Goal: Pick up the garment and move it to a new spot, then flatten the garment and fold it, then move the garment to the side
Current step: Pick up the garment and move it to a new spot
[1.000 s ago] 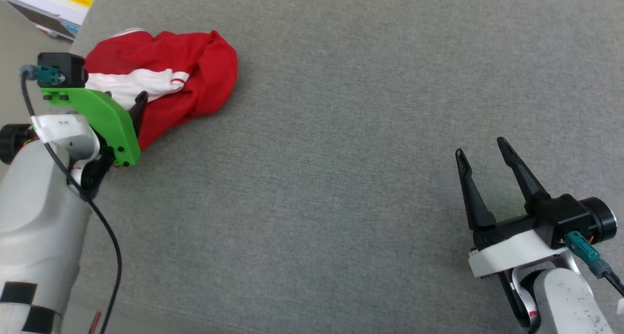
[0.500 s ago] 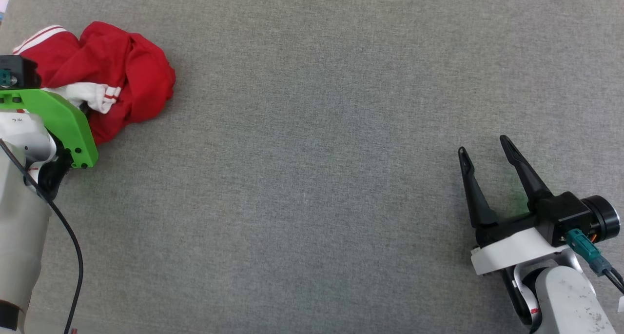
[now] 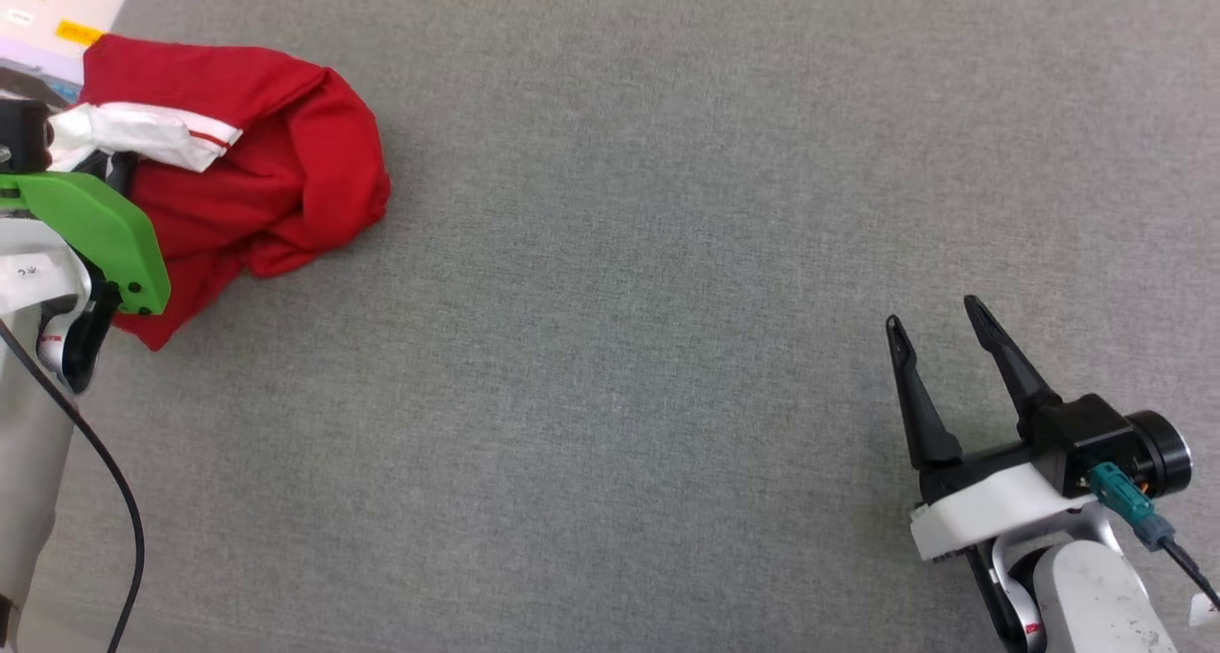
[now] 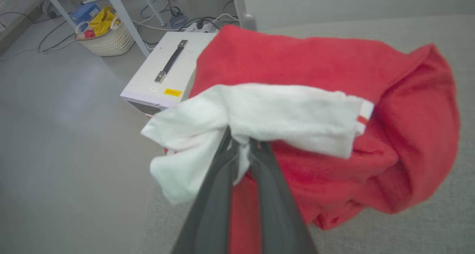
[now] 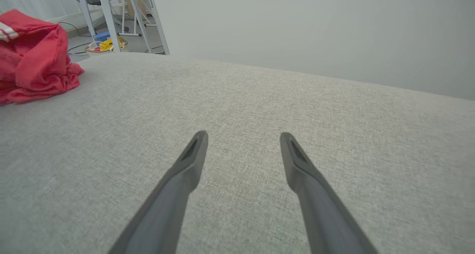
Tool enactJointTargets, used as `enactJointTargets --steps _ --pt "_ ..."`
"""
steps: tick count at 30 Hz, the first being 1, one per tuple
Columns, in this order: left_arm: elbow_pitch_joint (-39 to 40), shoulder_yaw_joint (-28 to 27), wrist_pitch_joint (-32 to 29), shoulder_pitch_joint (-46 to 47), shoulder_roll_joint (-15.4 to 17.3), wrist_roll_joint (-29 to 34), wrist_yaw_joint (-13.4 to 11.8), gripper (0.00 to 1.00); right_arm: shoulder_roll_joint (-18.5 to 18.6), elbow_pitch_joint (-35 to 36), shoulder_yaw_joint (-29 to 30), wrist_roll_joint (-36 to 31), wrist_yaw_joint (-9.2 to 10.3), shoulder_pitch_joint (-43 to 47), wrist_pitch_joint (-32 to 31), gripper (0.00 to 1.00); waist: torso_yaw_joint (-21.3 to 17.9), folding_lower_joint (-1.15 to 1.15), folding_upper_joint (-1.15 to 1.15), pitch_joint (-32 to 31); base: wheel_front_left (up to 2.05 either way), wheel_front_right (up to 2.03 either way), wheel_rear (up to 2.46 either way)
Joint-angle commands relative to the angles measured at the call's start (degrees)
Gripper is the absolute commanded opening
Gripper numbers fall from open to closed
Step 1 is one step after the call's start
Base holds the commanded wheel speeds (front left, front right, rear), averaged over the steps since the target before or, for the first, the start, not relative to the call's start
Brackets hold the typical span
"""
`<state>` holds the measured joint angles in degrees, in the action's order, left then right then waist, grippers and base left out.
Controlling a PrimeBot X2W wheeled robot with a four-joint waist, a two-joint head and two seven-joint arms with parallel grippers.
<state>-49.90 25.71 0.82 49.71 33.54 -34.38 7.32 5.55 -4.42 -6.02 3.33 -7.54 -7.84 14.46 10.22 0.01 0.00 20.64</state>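
While the shirt point(image 3: 257, 157) lies bunched at the far left edge of the grey surface point(image 3: 620, 348), perhaps partly lifted, the left gripper point(image 4: 242, 144) is clamped on its white sleeve point(image 4: 289, 113); the right gripper point(image 3: 934, 312) is spread wide, empty.

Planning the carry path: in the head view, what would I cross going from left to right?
green wrist bracket → garment, bunched up → bare grey surface → right gripper, jaws open
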Motion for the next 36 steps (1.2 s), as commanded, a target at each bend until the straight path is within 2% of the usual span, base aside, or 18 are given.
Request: enactJointTargets --steps 1,5,12,20,27,32,36 --pt "1.2 0.4 1.2 1.3 0.9 0.7 0.2 0.0 -0.3 -0.2 0.3 0.6 0.05 1.0 0.5 1.0 0.5 -0.01 0.0 -4.7 0.0 0.0 0.0" --pt "6.1 2.1 3.6 1.2 2.4 2.6 0.2 0.0 -1.1 -0.6 1.2 1.3 0.05 2.7 0.5 1.0 0.5 -0.01 0.0 -9.4 0.0 0.0 0.0" --pt "19.2 6.1 1.8 -0.8 3.2 4.5 0.1 0.0 -2.2 -0.7 2.1 2.2 0.05 5.7 0.5 1.0 -0.3 -0.01 0.0 -15.3 0.0 0.0 0.0" --pt "33.6 11.3 -5.0 -3.8 1.0 5.1 -0.1 0.0 -2.6 -0.3 2.6 2.7 0.05 7.5 0.5 1.0 -3.4 -0.01 0.0 -19.0 0.0 0.0 0.0" --pt "37.2 17.4 -10.2 -5.8 -4.6 3.5 0.0 0.0 -2.7 -0.1 1.9 3.3 0.05 7.3 0.5 1.0 -9.3 -0.01 0.0 -19.0 0.0 0.0 0.0" --pt "34.9 21.2 -11.7 -6.3 -10.4 3.5 -0.3 0.0 -2.7 0.2 2.5 3.9 0.05 6.6 0.5 1.0 -14.1 -0.01 0.0 -17.5 0.0 0.0 0.0" --pt "29.8 24.3 -12.0 -6.0 -16.1 4.1 -0.5 0.0 -2.7 0.4 2.9 4.9 0.05 5.7 0.5 1.0 -18.5 -0.01 0.0 -15.5 0.0 0.0 0.0"
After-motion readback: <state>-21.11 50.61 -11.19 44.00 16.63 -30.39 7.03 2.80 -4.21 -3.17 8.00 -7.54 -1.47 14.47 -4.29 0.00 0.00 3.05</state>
